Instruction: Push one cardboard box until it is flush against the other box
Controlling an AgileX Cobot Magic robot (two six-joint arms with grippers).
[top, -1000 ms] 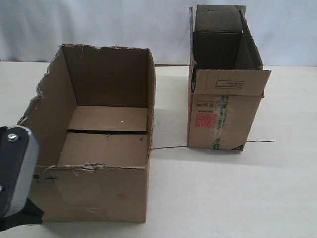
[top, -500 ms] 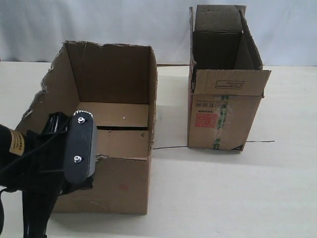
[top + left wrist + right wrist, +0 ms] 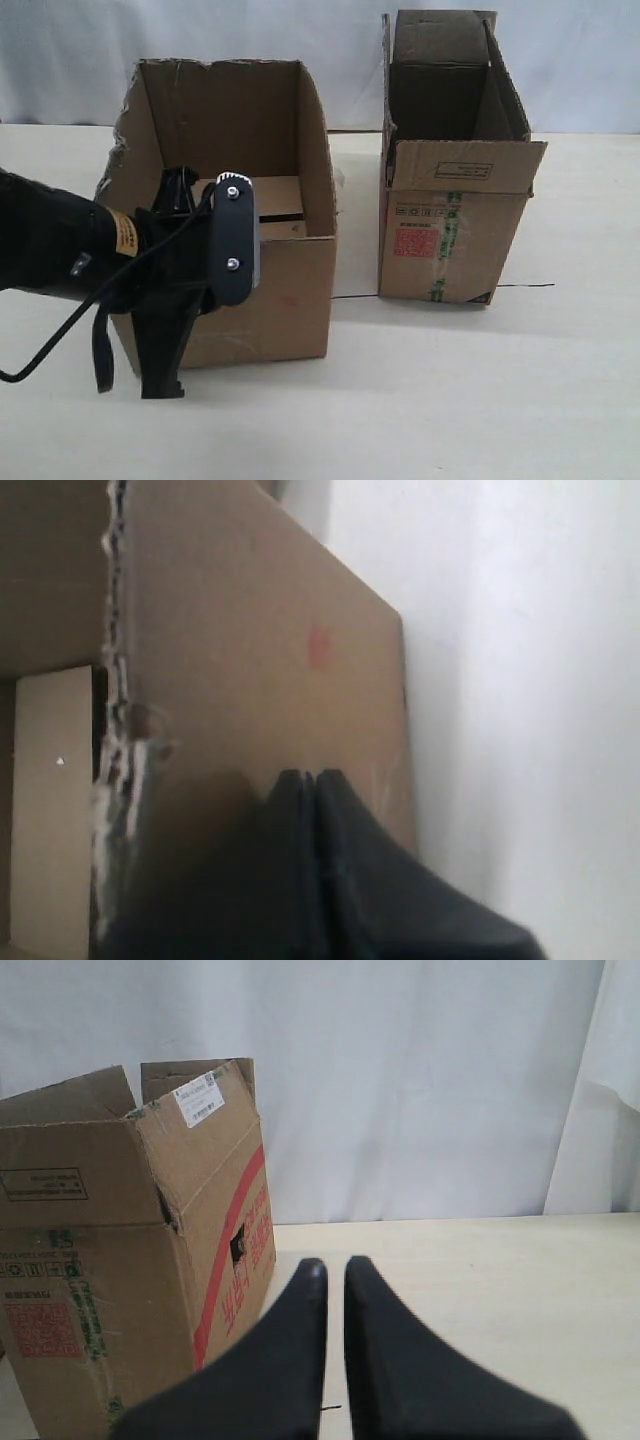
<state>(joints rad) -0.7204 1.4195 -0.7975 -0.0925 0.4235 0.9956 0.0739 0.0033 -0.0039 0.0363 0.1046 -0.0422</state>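
The wide, torn-rimmed cardboard box (image 3: 290, 300) stands left of centre in the exterior view. A narrow strip of table separates it from the other box (image 3: 455, 240), the taller flapped one with a red label. My left gripper (image 3: 205, 300) is shut with nothing in it, and its tips press against the near face of the wide box (image 3: 250, 630), as the left wrist view (image 3: 312, 775) shows. My right gripper (image 3: 335, 1265) hovers over the table beside the flapped box (image 3: 100, 1260). Its fingers are almost together, holding nothing. It is outside the exterior view.
The pale table (image 3: 480, 400) stretches in front of and to the right of both boxes. A thin dark line (image 3: 520, 287) lies on it by the flapped box's base. A white curtain (image 3: 340, 60) closes off the back.
My left arm came in from the lower left against the wide box's near face. The box slid to the right and away, narrowing the gap to the flapped box.
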